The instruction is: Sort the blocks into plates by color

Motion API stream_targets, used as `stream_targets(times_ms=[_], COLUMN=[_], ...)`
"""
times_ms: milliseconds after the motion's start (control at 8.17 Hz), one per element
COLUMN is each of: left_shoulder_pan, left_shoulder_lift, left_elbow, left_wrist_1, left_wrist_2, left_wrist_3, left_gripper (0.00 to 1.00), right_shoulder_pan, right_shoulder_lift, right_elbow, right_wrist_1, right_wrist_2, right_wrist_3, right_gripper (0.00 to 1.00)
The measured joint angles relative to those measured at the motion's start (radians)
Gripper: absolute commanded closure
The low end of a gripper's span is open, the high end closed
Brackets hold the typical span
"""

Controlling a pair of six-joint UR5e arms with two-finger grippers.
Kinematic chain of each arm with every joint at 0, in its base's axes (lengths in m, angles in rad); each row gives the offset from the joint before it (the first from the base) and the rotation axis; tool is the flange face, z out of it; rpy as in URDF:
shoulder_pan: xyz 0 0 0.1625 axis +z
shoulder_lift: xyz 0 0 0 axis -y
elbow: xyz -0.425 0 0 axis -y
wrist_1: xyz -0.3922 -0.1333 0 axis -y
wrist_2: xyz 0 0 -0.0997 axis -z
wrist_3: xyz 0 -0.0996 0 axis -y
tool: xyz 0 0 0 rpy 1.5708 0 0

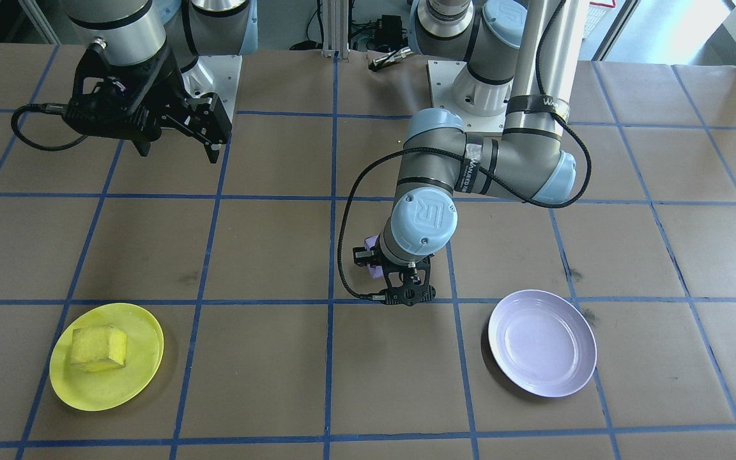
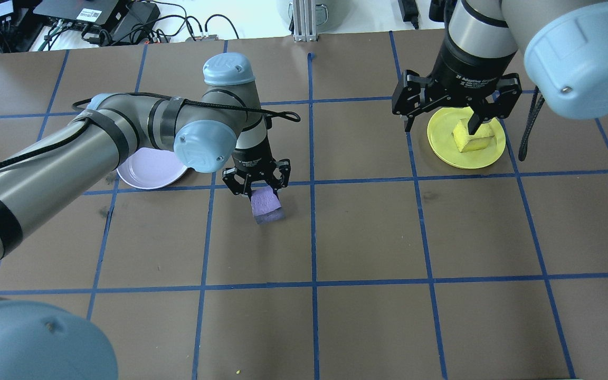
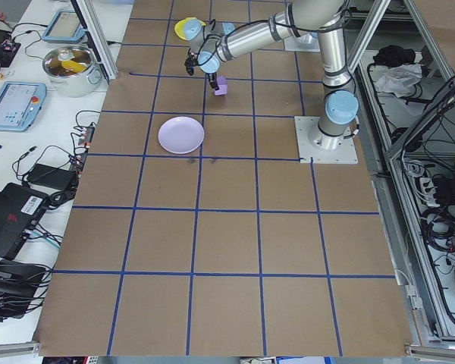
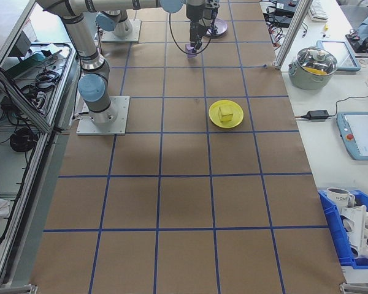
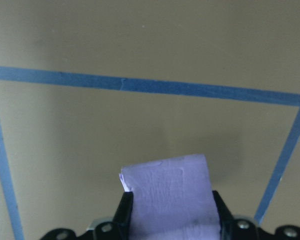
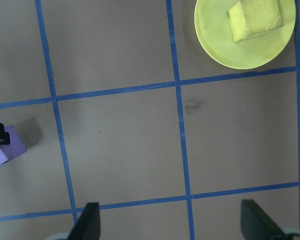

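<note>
Across the front-facing view, the yellow block (image 1: 99, 348) is seen lying in the yellow plate (image 1: 144, 374) near the counter's (image 1: 278, 383) operator-side edge, toward the robot's right end. The lavender plate (image 1: 542, 342) is seen along the same edge toward the robot's left end, holding nothing. Between them, further in, the left end effector (image 1: 400, 284) is lowered over a purple block (image 1: 373, 246), of which only a sliver shows behind the wrist. The right end effector (image 1: 205, 137) is held high near the robot-side edge, fingers spread and nothing between them.

From overhead, the purple block (image 2: 267, 205) is seen clamped between the fingers of the left end effector (image 2: 257, 186), just beside the lavender plate (image 2: 151, 169). The right end effector (image 2: 444, 119) is seen spread wide on the robot's side of the yellow plate (image 2: 486, 153) and yellow block (image 2: 472, 136).

By the left wrist camera, the purple block (image 5: 170, 192) is shown pinched between both pads, with blue tape lines (image 5: 150, 86) on the counter beyond it.

By the right wrist camera, the two fingertips (image 6: 87, 220) are shown far apart, the yellow plate (image 6: 225, 50) at the upper right.
</note>
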Motion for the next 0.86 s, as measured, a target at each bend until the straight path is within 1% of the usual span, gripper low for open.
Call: stream_targets(times_ms=[122,245,367,490,612,857], left_shoulder_pan=[0.008,0.026,0.059,0.104,0.169,0.294], left_shoulder_lift=[0.033,0.073,0.099,0.109,0.110,0.100], left_elbow=[0.008,0.031,0.062,0.092,0.116,0.149], left_wrist_1=[-0.047,-0.086,-0.109,-0.118,-0.120,-0.098], left_wrist_2=[0.007,0.028,0.061,0.087,0.102,0.116], left_wrist_3=[0.006,0.016,0.046,0.108,0.204,0.390], left_gripper=[1.00,1.00,1.00,1.00,1.00,1.00], right_shoulder_pan=[0.000,0.000,0.000,0.000,0.000,0.000], right_shoulder_lift=[0.000,0.000,0.000,0.000,0.000,0.000], right_elbow=[0.000,0.000,0.000,0.000,0.000,0.000], right_wrist_1=[0.000,0.000,0.000,0.000,0.000,0.000], right_wrist_2=[0.000,0.000,0.000,0.000,0.000,0.000], right_wrist_3=[0.000,0.000,0.001,0.001,0.001,0.000], right_gripper=[0.00,0.00,0.00,0.00,0.00,0.00])
